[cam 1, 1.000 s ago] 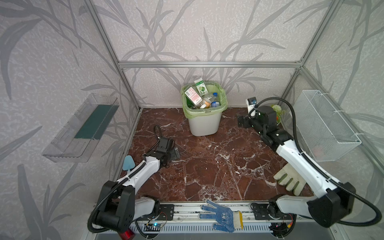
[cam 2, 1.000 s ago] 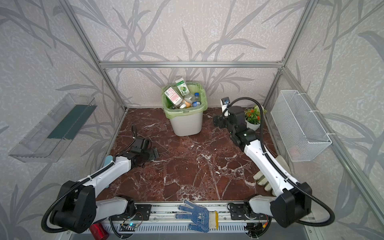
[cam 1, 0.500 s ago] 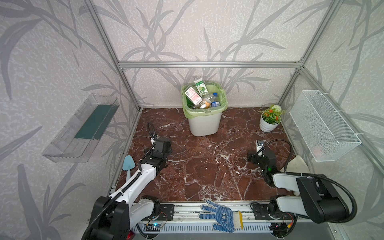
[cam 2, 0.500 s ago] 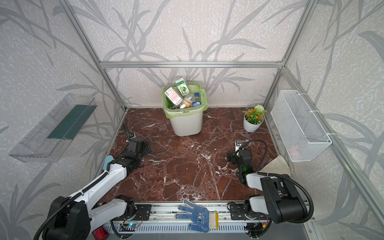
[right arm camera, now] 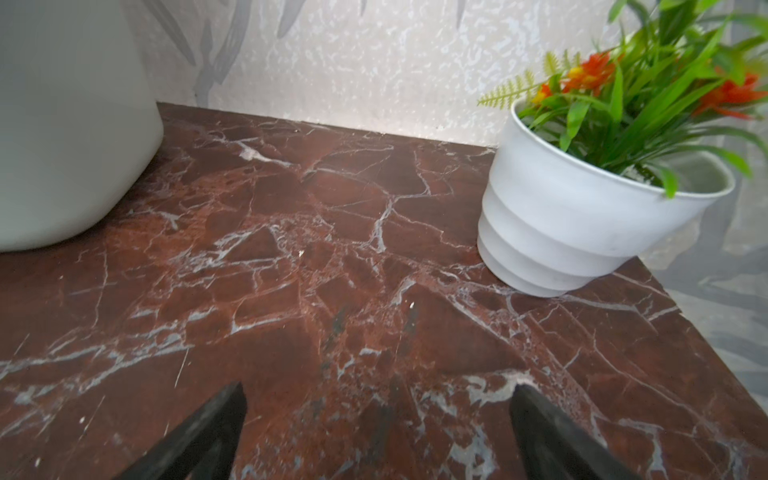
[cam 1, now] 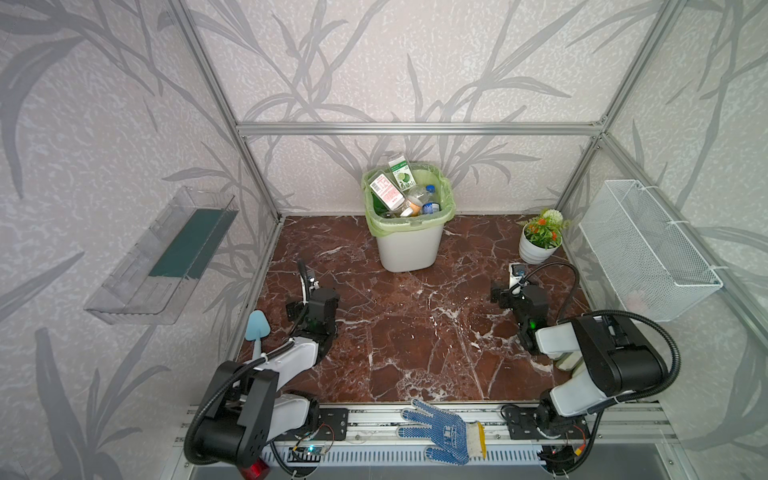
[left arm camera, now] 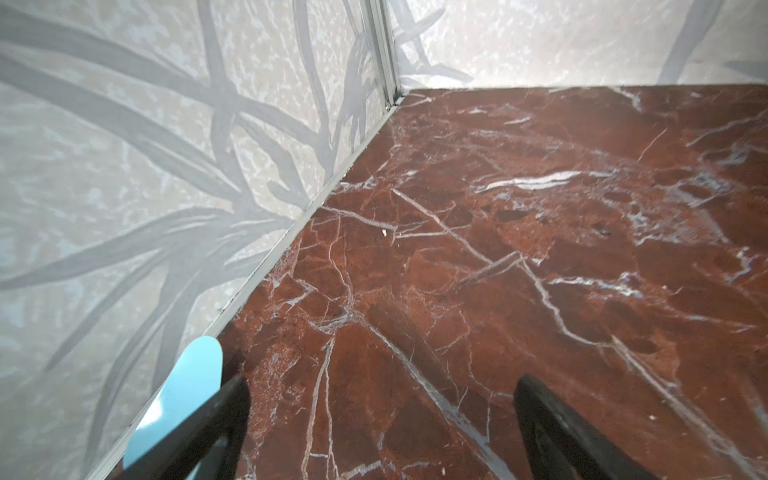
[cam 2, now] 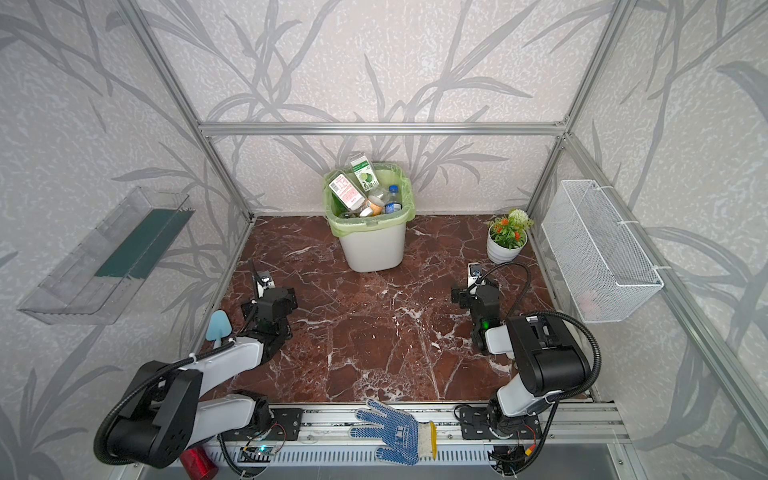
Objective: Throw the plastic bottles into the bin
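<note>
So left gripper at 9 o'clock and right gripper at 3 are hanging open, empty; plastic bottles sitting in the bin.

The left gripper enters from the lower edge. Its 2 black fingers are spread wide apart, and only bare stone shows between them. They hang over a red-brown marble floor crossed by thin white veins. 2 pale walls printed with grey leaf shapes meet at an aluminium corner post. A thin aluminium rail runs along the foot of the nearer wall. A light blue rounded blade lies against that rail, just beside 1 finger, which partly covers it.
</note>
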Motion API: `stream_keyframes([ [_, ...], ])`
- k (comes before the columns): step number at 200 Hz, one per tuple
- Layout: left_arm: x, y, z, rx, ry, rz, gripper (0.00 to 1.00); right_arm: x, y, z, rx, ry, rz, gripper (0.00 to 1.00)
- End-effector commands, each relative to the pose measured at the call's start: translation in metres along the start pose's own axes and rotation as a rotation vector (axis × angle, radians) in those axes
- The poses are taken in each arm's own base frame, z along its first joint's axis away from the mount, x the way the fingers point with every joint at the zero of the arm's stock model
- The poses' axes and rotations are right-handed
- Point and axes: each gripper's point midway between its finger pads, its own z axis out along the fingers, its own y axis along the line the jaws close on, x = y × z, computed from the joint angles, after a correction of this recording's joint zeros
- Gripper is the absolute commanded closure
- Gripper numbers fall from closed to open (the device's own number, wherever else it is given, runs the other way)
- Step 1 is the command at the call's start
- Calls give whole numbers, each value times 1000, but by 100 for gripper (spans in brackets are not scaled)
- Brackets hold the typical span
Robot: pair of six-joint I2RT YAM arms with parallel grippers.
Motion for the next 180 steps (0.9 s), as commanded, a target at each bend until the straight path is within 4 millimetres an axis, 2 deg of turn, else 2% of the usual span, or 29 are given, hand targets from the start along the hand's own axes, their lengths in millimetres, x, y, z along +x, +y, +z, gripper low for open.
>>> stream_keyframes([
  [1,-46,-11,5,78,-198,-81,1,-5,-12,4,72,-23,16,1],
  [13,-44,-20,12,131,-199,-77,1,-3,-10,4,64,10,17,1],
  [30,-24,-29,31,182,-147,-81,3,-4,-10,4,65,-13,7,1],
  [37,-29,-29,36,181,-193,-89,5,-3,-11,2,64,-13,15,1],
  [41,-30,-28,37,166,-203,-85,2,-2,-11,1,65,-16,16,1],
  [57,-22,-31,39,199,-84,-75,1,-3,-9,1,55,-19,9,1],
  [70,-24,-28,47,170,-97,-86,1,-4,-8,4,50,-14,3,1],
  [86,-24,-21,46,143,-118,-120,1,-4,-5,6,38,0,-1,1],
  [180,-25,-21,48,140,-115,-114,1,-4,-4,7,33,4,-5,1],
])
